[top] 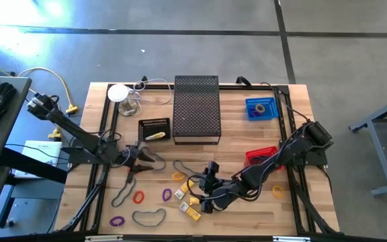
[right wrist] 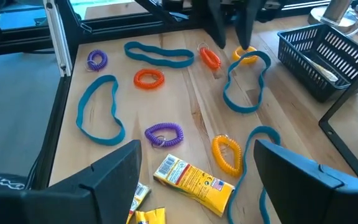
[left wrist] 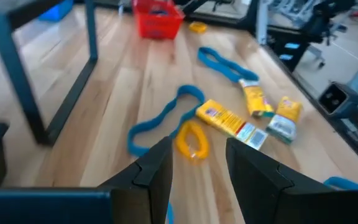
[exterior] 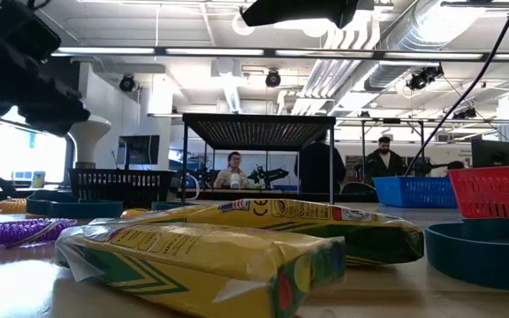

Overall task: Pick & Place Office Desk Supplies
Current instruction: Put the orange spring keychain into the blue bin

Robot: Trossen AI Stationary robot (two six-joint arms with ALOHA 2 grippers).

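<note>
The yellow packets (top: 188,205) lie in a loose cluster on the wooden counter (top: 247,134), and they serve as the landmark here. The right pincer (top: 207,199) hangs just beside them, on the side toward the red basket (top: 261,156), its fingers spread wide and gripping nothing. In the right wrist view one yellow packet (right wrist: 194,182) lies between those spread fingers, with a yellow coil loop (right wrist: 226,154) and a purple coil loop (right wrist: 163,134) just beyond it.

The likely trouble is crowding. If the right pincer closes at the wrong spot, it may pinch the packet's edge so it slips, or drag the yellow coil along. A glossy flat wrapper looks prone to sliding out of a shallow grip.

Farther from the packets, toward the black mesh tray (top: 154,128), the left pincer (top: 142,161) hovers with fingers parted and empty. In its own view an orange-yellow loop (left wrist: 192,138) lies ahead, touching a long teal band (left wrist: 160,121). A thin band could snag a fingertip and trail along.

Both arms point toward the same stretch of counter, so a reach by each together risks a collision.

Beyond stand the black perforated box (top: 196,109) and the blue basket (top: 261,108), well apart from the cluster.
</note>
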